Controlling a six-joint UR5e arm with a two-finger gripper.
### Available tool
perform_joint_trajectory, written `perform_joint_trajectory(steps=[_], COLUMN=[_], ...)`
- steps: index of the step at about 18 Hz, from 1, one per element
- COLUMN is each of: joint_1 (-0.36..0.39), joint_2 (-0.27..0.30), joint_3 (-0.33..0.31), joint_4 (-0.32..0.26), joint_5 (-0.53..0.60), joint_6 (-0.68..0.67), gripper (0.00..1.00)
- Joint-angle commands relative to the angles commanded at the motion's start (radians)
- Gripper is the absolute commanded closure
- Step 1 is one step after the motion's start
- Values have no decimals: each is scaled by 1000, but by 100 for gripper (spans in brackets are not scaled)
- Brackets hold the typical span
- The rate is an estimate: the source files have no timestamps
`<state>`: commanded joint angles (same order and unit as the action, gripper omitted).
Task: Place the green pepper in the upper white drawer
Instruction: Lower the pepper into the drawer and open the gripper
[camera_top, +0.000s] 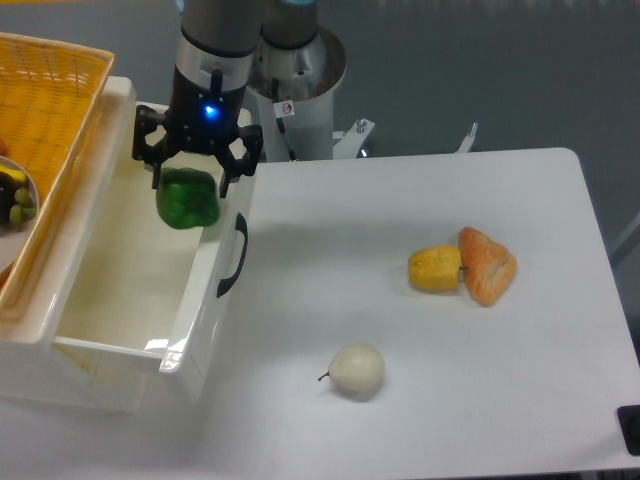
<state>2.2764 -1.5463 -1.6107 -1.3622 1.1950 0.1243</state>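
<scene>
The green pepper is glossy dark green and falls from between the fingers of my gripper, which is open. It is falling in the air over the right side of the upper white drawer, just inside the front wall. The drawer is pulled open, and its dark curved handle faces the table. The drawer's inside looks bare. The pepper's lower edge overlaps the front wall's rim in this view.
An orange woven basket sits at the top left over the drawer unit, with a plate of dark fruit at the left edge. On the white table lie a pale pear, a yellow pepper piece and an orange wedge.
</scene>
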Motion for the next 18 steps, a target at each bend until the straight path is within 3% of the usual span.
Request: perform_joint_trajectory(steps=[9, 18], joint_1=[15, 71], joint_2=[3, -8], joint_3=[2, 15], joint_4=[14, 32], joint_5=[3, 126], joint_6=[11, 94], gripper=[0, 0])
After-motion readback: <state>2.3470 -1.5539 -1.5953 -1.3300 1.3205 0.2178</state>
